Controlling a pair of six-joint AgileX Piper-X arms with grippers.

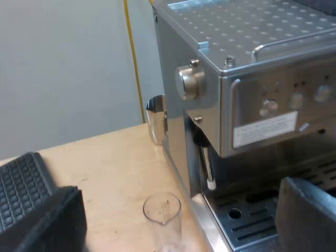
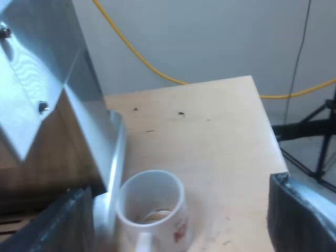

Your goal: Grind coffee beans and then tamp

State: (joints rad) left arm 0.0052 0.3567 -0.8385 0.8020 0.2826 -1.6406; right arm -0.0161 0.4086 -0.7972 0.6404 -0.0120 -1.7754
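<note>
The espresso machine (image 1: pixel 252 79) stands close ahead, its side knob (image 1: pixel 190 81) and steam wand (image 1: pixel 209 168) facing me. A clear measuring glass (image 1: pixel 163 210) stands on the wooden table beside the machine's drip tray (image 1: pixel 247 220). My left gripper (image 1: pixel 176 218) is open, its fingers spread wide above the glass and holding nothing. A white mug (image 2: pixel 152 210) with red print stands by the machine's steel side (image 2: pixel 37 79). My right gripper (image 2: pixel 176 223) is open, one finger on each side of the mug and apart from it.
A small metal jug (image 1: pixel 156 118) stands against the machine's side, beyond the glass. The wooden table (image 2: pixel 210 142) ends at an edge past the mug. A yellow cable (image 2: pixel 136 63) hangs along the wall, and a black tripod (image 2: pixel 315 131) stands off the table.
</note>
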